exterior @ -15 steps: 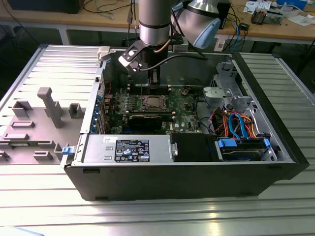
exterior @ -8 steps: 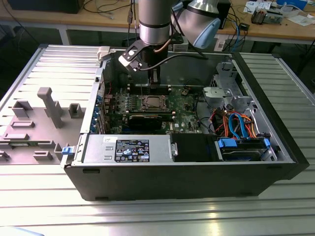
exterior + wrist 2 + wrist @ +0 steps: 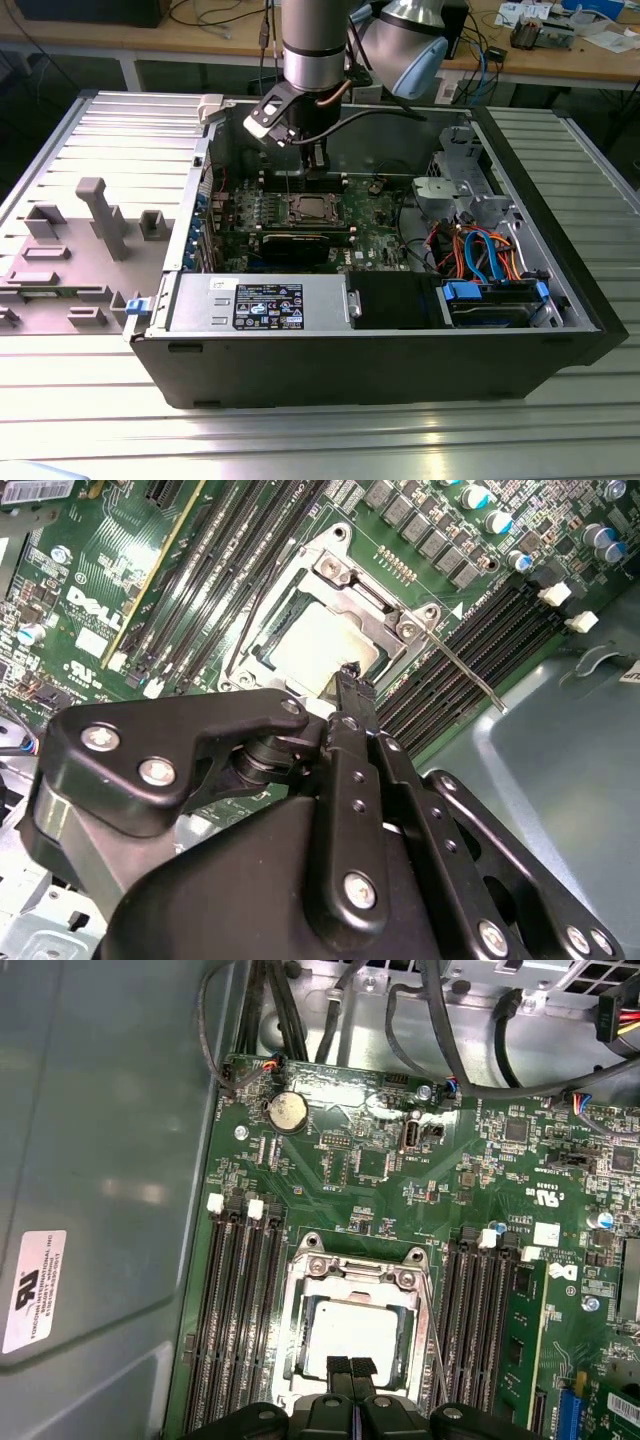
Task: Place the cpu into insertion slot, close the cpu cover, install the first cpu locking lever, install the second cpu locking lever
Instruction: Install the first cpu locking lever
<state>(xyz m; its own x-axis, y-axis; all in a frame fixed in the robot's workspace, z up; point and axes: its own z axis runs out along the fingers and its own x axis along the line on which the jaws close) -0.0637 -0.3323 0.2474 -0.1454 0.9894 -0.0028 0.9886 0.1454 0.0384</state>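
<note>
Cpu seated, cover seems down, levers left for you.
The small silver-grey square cpu [image 3: 352, 1335] lies in the metal-rimmed square insertion slot [image 3: 308, 208] under the thin silver frame cpu cover [image 3: 350, 1282]. One thin wire lever [image 3: 465, 670] looks unlatched. Your black gripper [image 3: 350, 1368] is narrow, with nothing held.

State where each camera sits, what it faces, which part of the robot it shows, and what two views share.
Exterior view: off the arm, raised, looking down into the open computer case; the arm reaches into it.
First wrist view: on the arm, looking down at the green motherboard; the shut gripper shows.
Second wrist view: on the arm, angled past the gripper's black linkage toward the cpu.
Shared: both wrist views show the cpu with the gripper close by it.
</note>
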